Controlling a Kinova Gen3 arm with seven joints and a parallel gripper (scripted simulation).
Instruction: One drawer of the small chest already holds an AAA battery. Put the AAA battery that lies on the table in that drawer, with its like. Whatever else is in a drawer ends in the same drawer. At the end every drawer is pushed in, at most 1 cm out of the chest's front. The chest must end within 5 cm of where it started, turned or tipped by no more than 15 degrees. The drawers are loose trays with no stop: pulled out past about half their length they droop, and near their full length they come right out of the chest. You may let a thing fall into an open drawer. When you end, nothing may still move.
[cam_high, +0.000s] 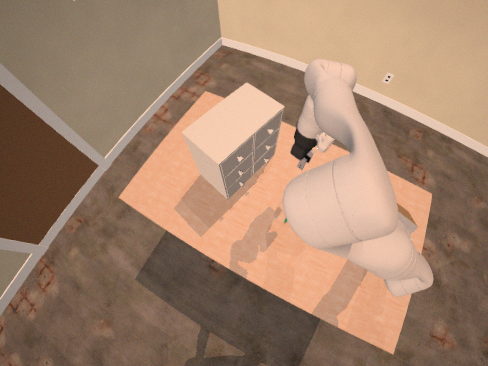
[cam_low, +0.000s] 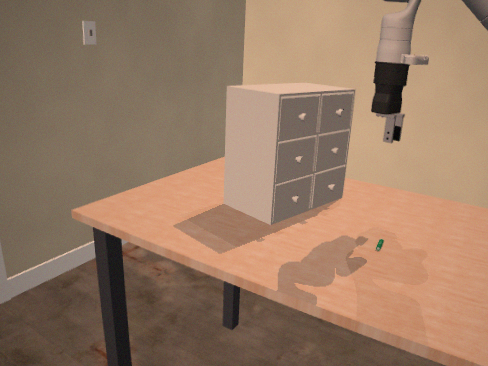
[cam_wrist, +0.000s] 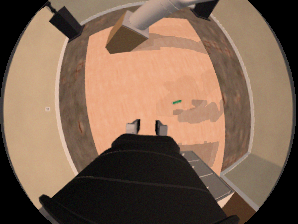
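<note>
The small chest (cam_high: 232, 122) (cam_low: 250, 150) (cam_wrist: 207, 175) stands upright with a pale body and six grey drawers in two columns of three. All six drawers look pushed in, so their contents are hidden. A green AAA battery (cam_low: 380, 245) (cam_wrist: 177, 102) lies on the table in front of the chest; the top view shows only a bit of it (cam_high: 285, 220) beside the arm. My gripper (cam_high: 304, 163) (cam_low: 393, 135) (cam_wrist: 147, 124) is open and empty. It hangs high above the table, to the right of the chest in the exterior view, well above the battery.
The table (cam_high: 150, 185) (cam_low: 150, 200) (cam_wrist: 115, 85) carries the chest near one end and the arm's base at the other. In the top view the arm (cam_high: 345, 200) reaches over the table and covers part of it. White knobs stick out from the drawer fronts.
</note>
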